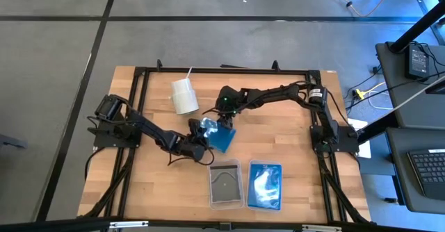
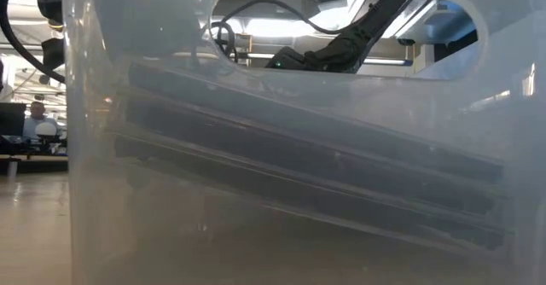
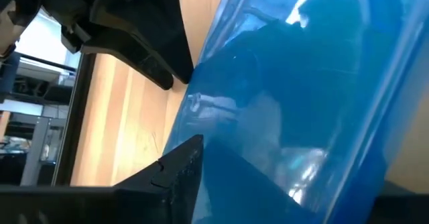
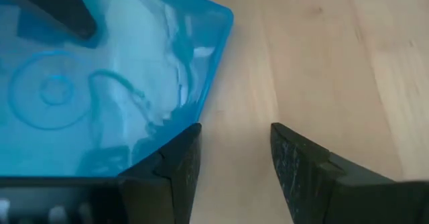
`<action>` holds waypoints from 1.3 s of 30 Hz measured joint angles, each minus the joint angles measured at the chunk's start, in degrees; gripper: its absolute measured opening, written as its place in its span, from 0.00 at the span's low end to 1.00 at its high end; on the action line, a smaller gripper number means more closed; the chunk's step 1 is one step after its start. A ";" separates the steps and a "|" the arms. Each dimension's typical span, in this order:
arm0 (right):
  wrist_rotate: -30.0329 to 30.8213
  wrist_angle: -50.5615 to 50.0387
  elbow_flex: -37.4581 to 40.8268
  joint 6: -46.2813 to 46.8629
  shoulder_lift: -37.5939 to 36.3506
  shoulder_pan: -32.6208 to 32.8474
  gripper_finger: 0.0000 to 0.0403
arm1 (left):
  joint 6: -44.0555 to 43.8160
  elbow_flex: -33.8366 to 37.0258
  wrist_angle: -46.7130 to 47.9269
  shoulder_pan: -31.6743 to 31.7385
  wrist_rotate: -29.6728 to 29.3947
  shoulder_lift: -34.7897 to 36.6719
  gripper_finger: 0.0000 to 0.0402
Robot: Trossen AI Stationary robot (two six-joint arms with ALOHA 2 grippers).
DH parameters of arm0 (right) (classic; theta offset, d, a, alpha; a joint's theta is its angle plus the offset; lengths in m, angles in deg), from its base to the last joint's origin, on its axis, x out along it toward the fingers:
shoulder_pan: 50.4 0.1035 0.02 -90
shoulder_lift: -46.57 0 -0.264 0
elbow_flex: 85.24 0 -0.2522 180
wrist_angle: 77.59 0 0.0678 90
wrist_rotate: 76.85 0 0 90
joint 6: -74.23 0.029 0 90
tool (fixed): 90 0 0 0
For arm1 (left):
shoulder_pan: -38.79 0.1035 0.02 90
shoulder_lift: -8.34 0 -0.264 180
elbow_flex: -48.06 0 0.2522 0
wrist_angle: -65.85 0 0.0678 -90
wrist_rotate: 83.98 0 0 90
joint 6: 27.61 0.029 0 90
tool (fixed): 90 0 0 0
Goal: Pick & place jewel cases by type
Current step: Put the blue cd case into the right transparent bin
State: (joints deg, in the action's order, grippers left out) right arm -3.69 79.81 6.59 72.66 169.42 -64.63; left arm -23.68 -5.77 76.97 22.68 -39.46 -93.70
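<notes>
A translucent blue jewel case sits mid-table between both grippers. My left gripper comes from the table's left and is closing on it. My right gripper reaches in from the far right and stands open at the case's far edge, over bare wood. The dark grey cases lie in the left clear tray. More blue cases lie in the right tray. In the low view the dark cases show stacked behind the tray wall. My left gripper is closing on the blue jewel case across its flat faces at the left end: one finger is over the top face, the other under it. The fingers come slanting from the table's left. The case looks tilted. My right gripper's finger stands beside the case's edge; I cannot tell whether it touches.
A white cylindrical cup with a cord lies on its side toward the far edge, left of my right gripper. The two trays stand side by side at the near edge. Bare wood lies right of the case and at the near left.
</notes>
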 joint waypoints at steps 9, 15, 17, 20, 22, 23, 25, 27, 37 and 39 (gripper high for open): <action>5.74 -0.31 0.09 -6.04 -0.24 0.11 0.45 | 0.95 0.15 0.42 -3.13 -2.59 1.95 0.29; 12.99 -0.58 0.37 -7.70 -3.06 1.19 0.45 | 0.61 0.03 -0.12 -5.03 -4.35 2.27 0.17; 18.24 -2.72 0.63 -7.70 -5.28 1.72 0.45 | 0.34 0.00 -0.26 -5.62 -5.25 2.29 0.14; 26.64 -4.89 0.40 -8.44 -10.25 2.61 0.45 | 0.14 0.00 -1.21 -6.58 -6.78 2.29 0.11; 30.76 -6.85 0.17 -9.05 -13.43 3.50 0.45 | 0.02 0.00 -2.56 -6.85 -7.00 2.29 0.09; 32.17 -8.81 0.23 -9.14 -14.73 3.95 0.45 | -0.04 0.00 -3.22 -6.96 -6.99 2.31 0.08; 33.68 -11.45 0.33 -9.10 -17.65 4.79 0.45 | -0.60 -0.04 -4.06 -7.05 -7.05 2.35 0.07; 35.65 -14.56 0.24 -8.75 -21.05 5.62 0.45 | -1.67 0.00 -4.66 -7.03 -7.33 2.84 0.06; 45.24 -25.76 0.20 -4.06 -37.32 12.84 0.45 | -4.83 0.04 -7.08 -4.70 -7.79 12.36 0.04; 43.14 -26.67 0.20 -4.54 -39.26 14.35 0.45 | -4.83 0.04 -9.05 -3.62 -6.56 14.90 0.04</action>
State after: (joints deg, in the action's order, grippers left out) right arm 39.45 53.14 6.79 68.12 130.16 -50.28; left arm -28.52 -5.73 67.92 19.06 -46.01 -78.79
